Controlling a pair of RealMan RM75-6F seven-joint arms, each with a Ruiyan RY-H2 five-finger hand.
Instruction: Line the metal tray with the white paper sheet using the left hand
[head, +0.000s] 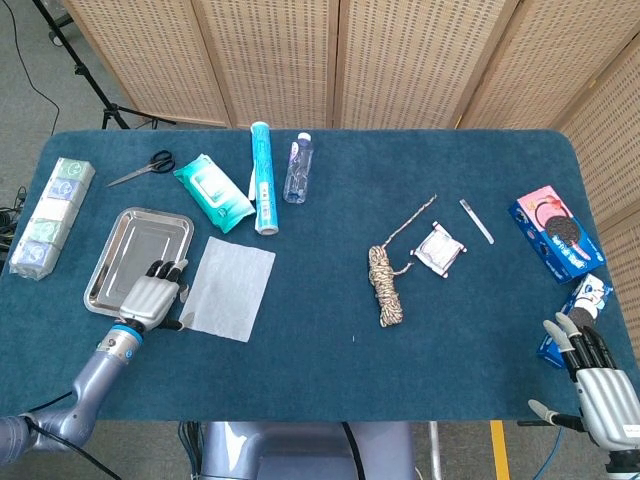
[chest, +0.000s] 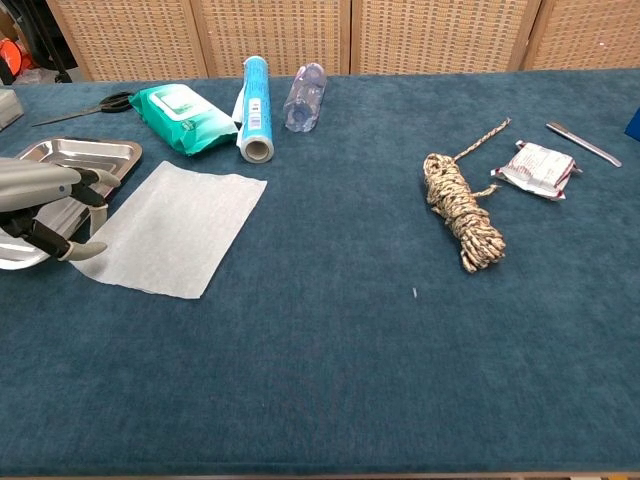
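The metal tray (head: 150, 233) (chest: 100, 152) lies empty at the table's left. Just right of it the white paper sheet (head: 230, 287) (chest: 175, 227) lies flat on the blue cloth. My left hand (head: 154, 297) (chest: 45, 205) is low at the tray's near right corner, fingers apart and empty, with its fingertips beside the sheet's left edge. Whether it touches the sheet is unclear. My right hand (head: 598, 383) hovers open and empty at the table's near right corner, seen only in the head view.
Scissors (head: 143, 167), a wipes pack (head: 212, 192), a blue roll (head: 263, 177) and a bottle (head: 298, 168) lie behind the sheet. A rope coil (head: 386, 284), a packet (head: 439, 249) and cookie boxes (head: 556, 233) are to the right. Stacked packs (head: 50, 215) line the left edge.
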